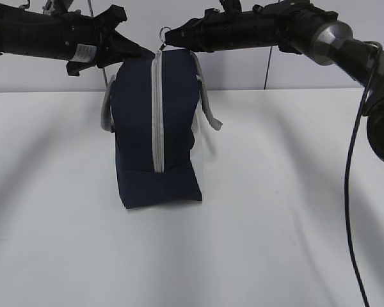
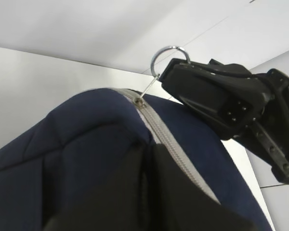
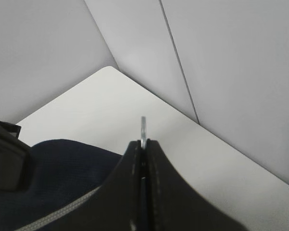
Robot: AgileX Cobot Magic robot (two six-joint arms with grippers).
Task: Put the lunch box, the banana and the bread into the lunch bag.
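The navy lunch bag point(image 1: 137, 128) stands on end on the white table, and its grey zipper point(image 1: 157, 115) runs closed down the front. At the top, my right gripper point(image 1: 169, 39) is shut on the metal ring pull point(image 1: 166, 31). In the right wrist view the ring pull point(image 3: 143, 127) pokes out between the pressed jaws of the right gripper point(image 3: 143, 143). My left gripper point(image 1: 136, 52) pinches the bag's fabric at the top left, and its tips point(image 2: 149, 144) are closed on the navy cloth beside the zipper point(image 2: 173, 144). The lunch box, the banana and the bread are out of view.
Grey strap handles point(image 1: 208, 105) hang off both sides of the bag. The white table point(image 1: 275, 192) stretches in front and to the right. A black cable point(image 1: 352, 192) droops from the right arm. A pale wall stands close behind the bag.
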